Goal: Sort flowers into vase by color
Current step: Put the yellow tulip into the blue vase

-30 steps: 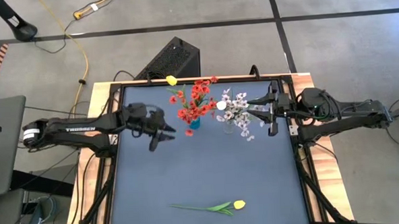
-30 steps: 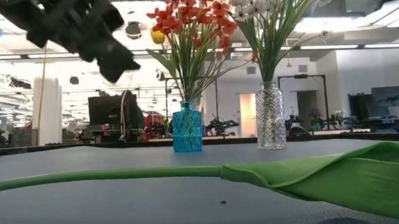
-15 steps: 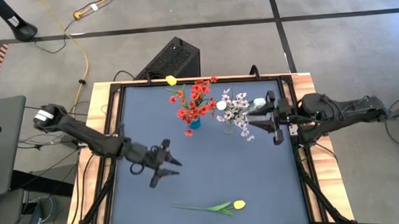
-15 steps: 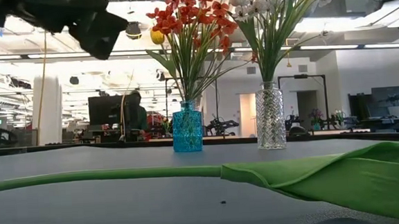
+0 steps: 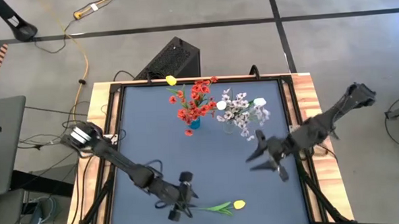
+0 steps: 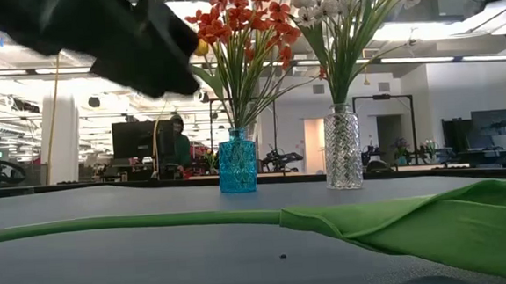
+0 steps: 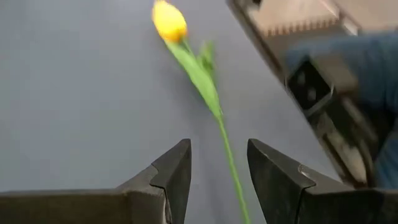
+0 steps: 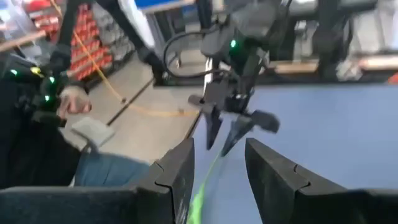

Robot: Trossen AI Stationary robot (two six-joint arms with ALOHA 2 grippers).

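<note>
A yellow tulip lies flat on the dark mat near the table's front edge; its green stem runs toward the left. My left gripper hangs open just over the stem's free end, one finger on either side, pointing slantwise down; I see no touch. My right gripper is open in the air over the table's right half, pointing left. At the far middle a blue vase holds red flowers and a yellow tulip. A clear vase holds white-pink sprays and white tulips.
A raised black frame runs around the mat on the wooden table. A dark box and cables lie on the floor beyond the far edge. In the room behind, a person stands at a desk. Bare mat lies between the vases and the lying tulip.
My left gripper has swung from beside the blue vase toward the near edge and down, ending over the lying tulip's stem end. My right gripper has left the clear vase's side and come toward the near edge, turning to face left. The flowers have stayed put.
</note>
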